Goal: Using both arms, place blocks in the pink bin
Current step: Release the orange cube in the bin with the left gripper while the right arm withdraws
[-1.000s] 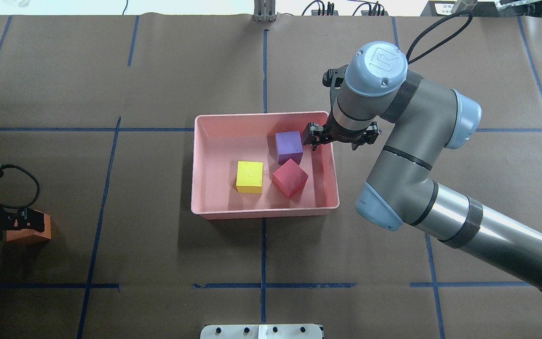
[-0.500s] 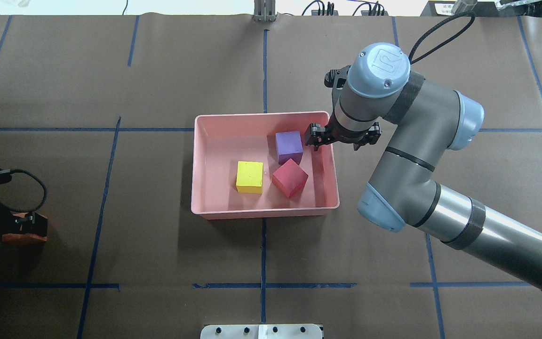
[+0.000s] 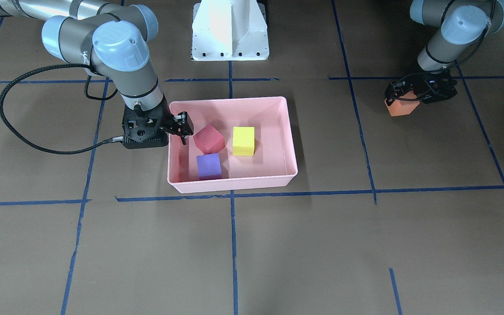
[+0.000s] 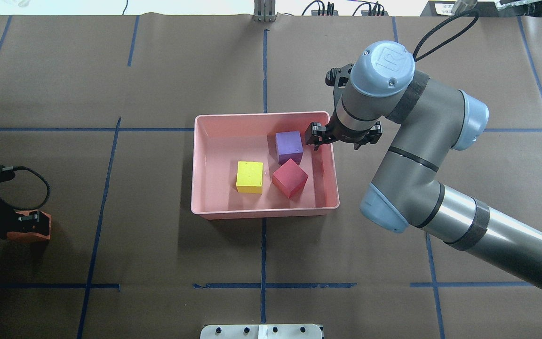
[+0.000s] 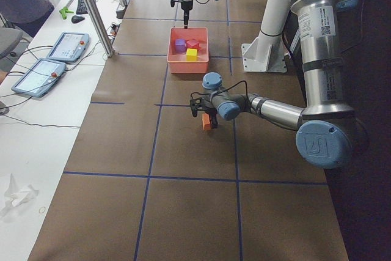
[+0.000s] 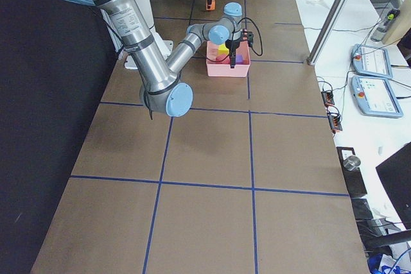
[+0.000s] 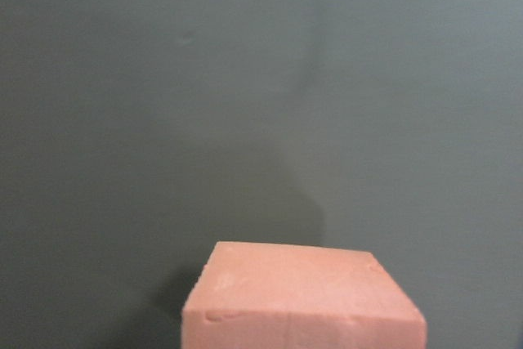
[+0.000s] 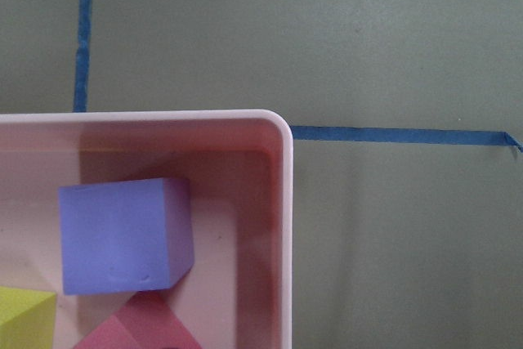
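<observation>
The pink bin stands mid-table. In it lie the purple block, the red block and the yellow-green block. My right gripper is open and empty, over the bin's right rim beside the purple block. The right wrist view shows the bin's corner and the purple block. My left gripper is shut on the orange block at the far left, close over the table.
Brown paper with blue tape lines covers the table. The white pedestal base stands at the robot's side of the table. A black cable loops in the air beside my right arm. Tablets lie past the table's far edge.
My right arm has barely moved, its gripper still open beside the purple block. My left wrist and its cable shifted a little; the orange block is now in its grip.
</observation>
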You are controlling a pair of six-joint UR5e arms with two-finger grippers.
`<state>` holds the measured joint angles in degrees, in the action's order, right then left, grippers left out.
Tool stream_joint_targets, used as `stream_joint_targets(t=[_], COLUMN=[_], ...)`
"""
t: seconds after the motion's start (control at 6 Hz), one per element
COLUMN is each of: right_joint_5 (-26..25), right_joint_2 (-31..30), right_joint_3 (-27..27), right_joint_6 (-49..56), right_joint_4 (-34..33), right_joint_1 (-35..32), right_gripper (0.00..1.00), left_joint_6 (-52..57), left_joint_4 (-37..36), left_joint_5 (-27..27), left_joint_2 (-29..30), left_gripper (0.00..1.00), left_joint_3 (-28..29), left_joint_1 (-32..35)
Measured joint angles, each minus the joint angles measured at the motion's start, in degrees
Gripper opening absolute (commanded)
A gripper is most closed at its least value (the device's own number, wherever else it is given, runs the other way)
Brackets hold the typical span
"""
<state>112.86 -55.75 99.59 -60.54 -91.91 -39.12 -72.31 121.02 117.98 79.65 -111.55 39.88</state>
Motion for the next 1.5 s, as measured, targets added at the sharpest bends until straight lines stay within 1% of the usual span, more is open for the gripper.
stream_joint_targets(t=[0.17, 0.33, 0.5, 0.67, 0.83, 1.0, 1.17, 1.33, 1.5], right_joint_5=[0.2, 0.9, 2.4, 4.1, 5.2, 5.9, 6.4, 6.6, 6.7], right_joint_2=[-0.8, -2.3, -4.6, -7.1, -9.5, -11.6, -13.4, -14.3, -14.6], right_joint_3=[1.0, 2.5, 3.8, 5.0, 6.0, 6.7, 7.6, 8.2, 8.4], right_joint_6=[1.1, 4.0, 7.7, 11.8, 15.8, 18.9, 20.7, 21.5, 21.8], right_joint_4=[0.0, -0.1, -0.1, -0.1, 0.1, 0.2, 0.4, 0.4, 0.4], right_joint_1=[-0.5, -1.9, -4.0, -6.3, -8.2, -9.6, -10.4, -10.7, -10.8], right_gripper=[1.0, 1.0, 1.0, 1.0, 1.0, 1.0, 1.0, 1.0, 1.0], left_joint_6=[0.0, -0.1, -0.1, -0.1, -0.2, -0.3, -0.5, -0.3, 0.7], left_joint_4=[-0.7, -4.5, -12.2, -22.0, -29.0, -31.9, -32.7, -32.8, -32.8], left_joint_5=[-0.1, -0.1, -0.2, -0.2, -1.0, -3.2, -5.3, -6.3, -6.7], left_joint_2=[3.7, 10.2, 18.7, 28.2, 36.5, 43.7, 49.9, 52.9, 52.9], left_gripper=[0.34, 0.34, 0.34, 0.34, 0.34, 0.63, 1.0, 1.0, 1.0], left_joint_3=[-1.9, -2.7, -2.8, -2.3, -0.4, 4.1, 10.4, 14.5, 15.3], left_joint_1=[0.6, 0.9, 0.8, 0.5, -0.2, -1.8, -3.2, -3.7, -3.6])
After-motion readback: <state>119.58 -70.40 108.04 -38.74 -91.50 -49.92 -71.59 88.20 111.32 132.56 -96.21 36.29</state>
